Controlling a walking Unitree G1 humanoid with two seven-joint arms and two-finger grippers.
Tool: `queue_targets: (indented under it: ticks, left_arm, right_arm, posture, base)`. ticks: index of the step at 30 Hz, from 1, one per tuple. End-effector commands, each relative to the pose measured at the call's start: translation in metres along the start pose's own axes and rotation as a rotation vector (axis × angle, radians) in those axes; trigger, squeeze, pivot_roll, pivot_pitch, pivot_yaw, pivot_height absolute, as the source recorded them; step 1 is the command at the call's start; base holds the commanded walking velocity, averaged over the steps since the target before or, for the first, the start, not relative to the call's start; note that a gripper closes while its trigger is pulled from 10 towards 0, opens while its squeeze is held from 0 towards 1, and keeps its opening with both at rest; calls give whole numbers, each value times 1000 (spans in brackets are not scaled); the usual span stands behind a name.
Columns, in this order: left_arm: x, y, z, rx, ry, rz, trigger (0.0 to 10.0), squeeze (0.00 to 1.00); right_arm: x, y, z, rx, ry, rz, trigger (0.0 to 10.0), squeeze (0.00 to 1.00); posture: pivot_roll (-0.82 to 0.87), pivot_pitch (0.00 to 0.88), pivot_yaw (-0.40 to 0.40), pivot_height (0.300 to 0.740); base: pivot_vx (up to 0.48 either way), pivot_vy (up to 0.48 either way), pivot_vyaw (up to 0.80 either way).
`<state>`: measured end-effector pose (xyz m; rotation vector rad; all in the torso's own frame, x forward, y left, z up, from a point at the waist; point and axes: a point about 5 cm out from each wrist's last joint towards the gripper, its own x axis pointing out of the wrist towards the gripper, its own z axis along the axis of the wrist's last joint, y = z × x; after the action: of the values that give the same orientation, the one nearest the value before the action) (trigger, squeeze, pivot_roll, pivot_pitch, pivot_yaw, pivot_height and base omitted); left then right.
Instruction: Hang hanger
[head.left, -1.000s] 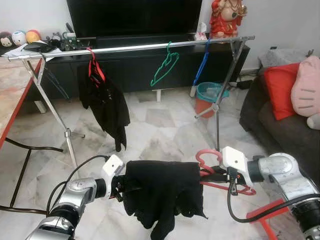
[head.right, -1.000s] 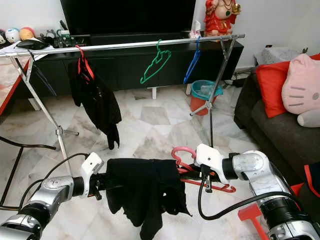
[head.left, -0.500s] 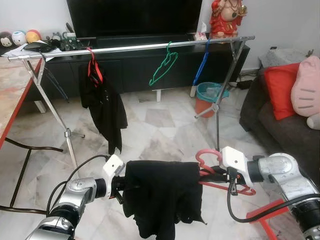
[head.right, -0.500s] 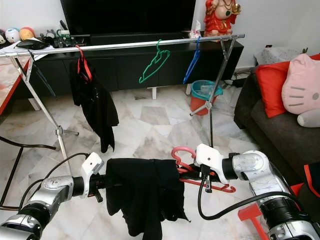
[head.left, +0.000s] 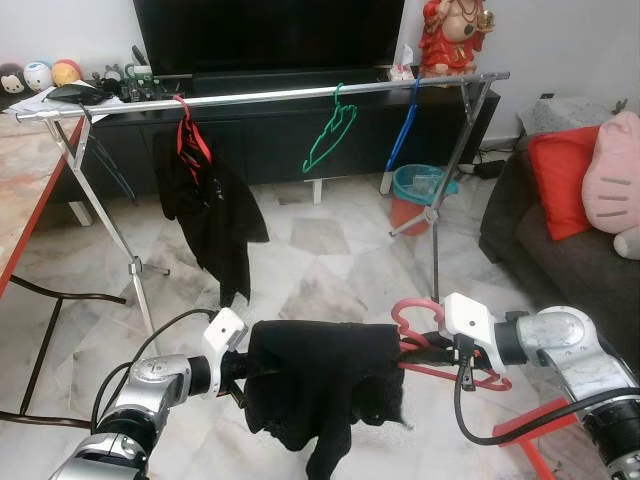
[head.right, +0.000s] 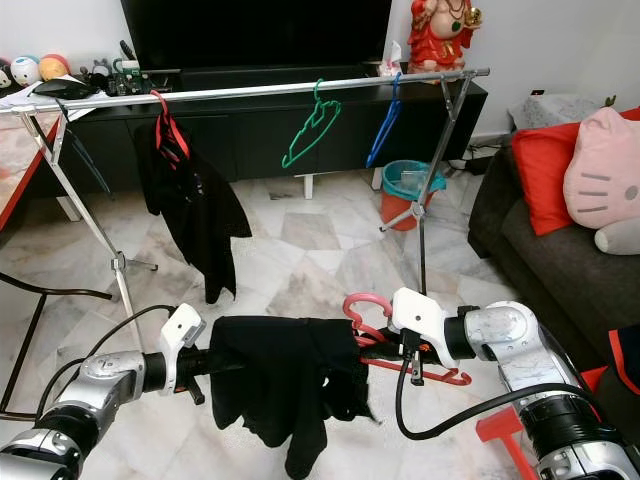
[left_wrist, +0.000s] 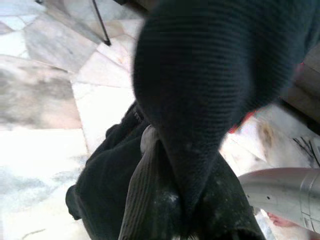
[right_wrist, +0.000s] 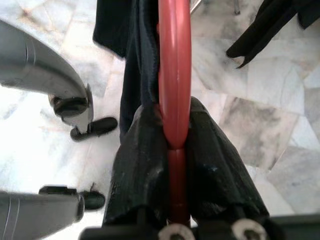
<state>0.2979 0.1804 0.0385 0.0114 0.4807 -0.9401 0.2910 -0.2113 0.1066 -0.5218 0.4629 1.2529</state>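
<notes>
Holding the red hanger (head.left: 445, 350) between both arms, I have it low in front of me at about 6 o'clock, well short of the rail (head.left: 280, 95) that runs across at 12 o'clock. My right gripper (right_wrist: 172, 150) is clamped narrow on the hanger's shaft near its hook, as the right wrist view shows. My left gripper (head.left: 240, 375) is closed on the black garment (head.left: 320, 385) draped over the hanger. Over the last second my arms and the hanger have barely shifted; what has changed is the cloth: its lower hem has swung and now hangs in a longer point below the hanger, and the black jacket (head.left: 215, 215) already on the rail at 11 o'clock has swayed a little too. I judge from this that the load is loose but not slipping off, and that the lift toward the rail has not yet begun. A free stretch of rail lies between the jacket and the green hanger (head.left: 330, 130) at 12 o'clock, with a blue hanger (head.left: 403, 128) further along at 1 o'clock; that gap looks the likeliest place to hook on.
</notes>
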Motion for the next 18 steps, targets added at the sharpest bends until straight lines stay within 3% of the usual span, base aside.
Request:
queue_targets:
  ticks: [1,13,18]
  left_arm:
    - [-5,7,10,27,-17,18,0,0]
    - [-19,16,15,33,-44,66,0,0]
    - [-27,21,18,40,-66,103,0,0]
  right_arm:
    - [-3,1,-5,-13,37,0,0,0]
    - [-10,14,-50,-18,336,9,0,0]
    - [-11,18,-66,29,378,-13,0,0]
  posture:
    - [25,0,-39,740]
    - [22,0,-33,740]
    - [26,0,-34,740]
  base:
    - [0,0,0]
    - [0,0,0]
    - [0,0,0]
